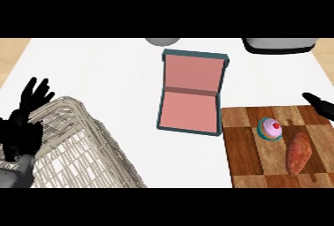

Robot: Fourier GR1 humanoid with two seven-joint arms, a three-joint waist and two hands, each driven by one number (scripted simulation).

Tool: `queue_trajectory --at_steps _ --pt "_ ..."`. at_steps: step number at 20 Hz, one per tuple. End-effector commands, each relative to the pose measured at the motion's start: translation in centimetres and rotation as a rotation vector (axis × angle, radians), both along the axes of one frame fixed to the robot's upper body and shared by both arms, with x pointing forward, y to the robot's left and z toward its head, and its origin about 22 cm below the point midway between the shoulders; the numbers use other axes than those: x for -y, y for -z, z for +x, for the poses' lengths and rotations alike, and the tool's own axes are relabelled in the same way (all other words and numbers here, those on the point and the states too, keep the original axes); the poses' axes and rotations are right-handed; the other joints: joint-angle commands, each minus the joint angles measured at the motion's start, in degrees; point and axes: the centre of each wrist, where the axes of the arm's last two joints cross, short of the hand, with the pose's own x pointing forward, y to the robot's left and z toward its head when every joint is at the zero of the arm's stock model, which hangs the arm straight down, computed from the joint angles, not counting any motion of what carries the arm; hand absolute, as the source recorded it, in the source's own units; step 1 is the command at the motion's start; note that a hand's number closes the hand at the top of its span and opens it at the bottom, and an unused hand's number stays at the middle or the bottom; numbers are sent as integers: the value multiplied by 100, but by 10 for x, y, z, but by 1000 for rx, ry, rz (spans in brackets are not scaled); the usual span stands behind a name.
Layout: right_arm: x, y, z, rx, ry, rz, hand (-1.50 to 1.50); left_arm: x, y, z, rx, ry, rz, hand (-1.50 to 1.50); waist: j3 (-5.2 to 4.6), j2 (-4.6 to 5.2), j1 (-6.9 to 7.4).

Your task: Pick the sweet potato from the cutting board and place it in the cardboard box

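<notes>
An orange-brown sweet potato lies lengthwise on the wooden cutting board at the lower right. The box sits mid-counter, lid open, pink inside with a teal rim. My right hand enters from the right edge above the board's far corner; only straight dark fingers show, a short way up and to the right of the sweet potato, holding nothing. My left hand rests open at the left edge, fingers up, in front of a wire basket.
A cupcake with a cherry stands on the board just left of the sweet potato's top end. A large wire basket fills the lower left. A grey round object and a dark-rimmed vessel sit at the counter's far edge.
</notes>
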Motion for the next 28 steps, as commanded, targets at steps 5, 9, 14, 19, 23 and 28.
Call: queue_trajectory --at_steps 5,9,14,19,23,28 --pt "22 33 -44 141 277 16 -150 6 38 -33 -155 153 166 0 -25 6 -43" --pt "34 44 -67 -114 162 -168 -150 18 34 -28 -132 160 150 0 -42 32 -53" --pt "61 18 -83 -401 61 -340 -150 17 34 -34 -132 154 156 0 -61 32 -26" --pt "59 -3 -83 -723 -118 -411 -150 8 25 -22 -138 142 165 0 -75 92 9" --pt "40 -4 -86 -870 -224 -369 -150 11 29 -25 -143 143 162 0 -60 52 44" --pt "13 -21 -71 -930 -225 -367 -150 26 40 -26 -134 181 164 0 -60 71 112"
